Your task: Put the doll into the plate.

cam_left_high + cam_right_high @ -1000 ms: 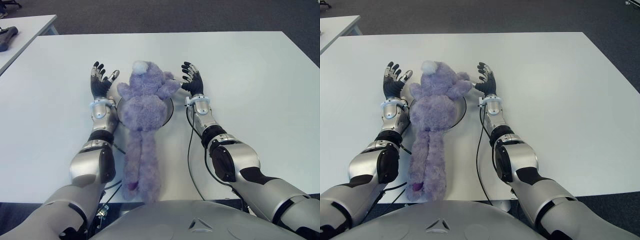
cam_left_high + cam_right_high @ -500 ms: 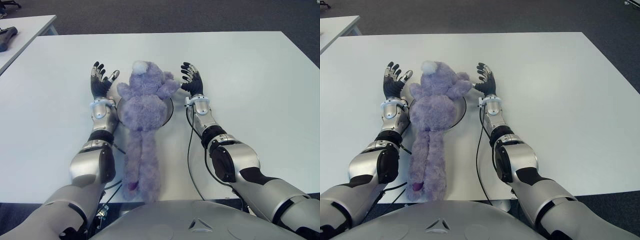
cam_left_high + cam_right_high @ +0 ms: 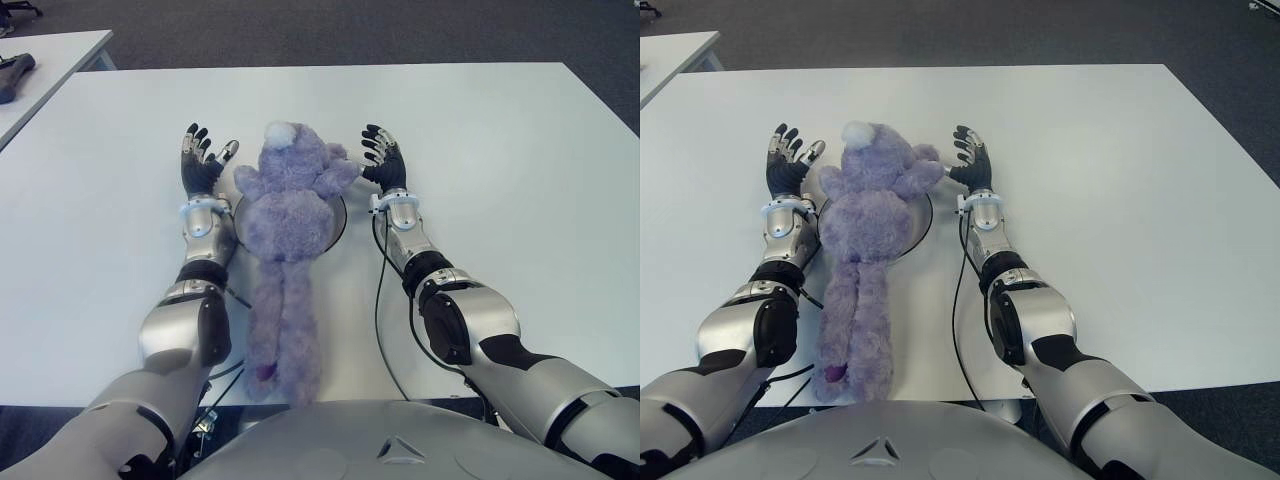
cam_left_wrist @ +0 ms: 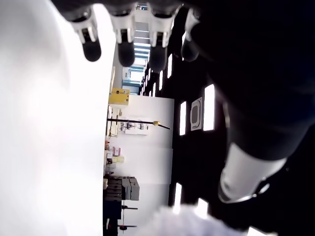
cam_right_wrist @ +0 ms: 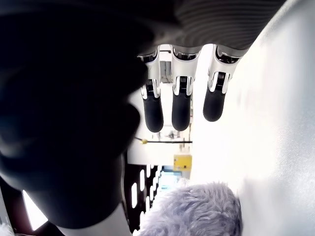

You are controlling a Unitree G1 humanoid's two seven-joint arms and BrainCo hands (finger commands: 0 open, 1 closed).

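Note:
A purple plush doll (image 3: 288, 205) lies face down on the white table, its head and body over a round plate (image 3: 341, 218) of which only the rim shows. Its long legs trail off the plate toward me. My left hand (image 3: 201, 163) is just left of the doll's head, palm inward, fingers spread and holding nothing. My right hand (image 3: 383, 160) is just right of the doll's raised arm, fingers spread too; the right wrist view shows purple fur (image 5: 197, 209) close by its palm.
The white table (image 3: 500, 150) stretches wide on both sides of my arms. A second white table (image 3: 50, 60) stands at the far left with a dark object (image 3: 15, 70) on it. Black cables (image 3: 380, 300) run along my right forearm.

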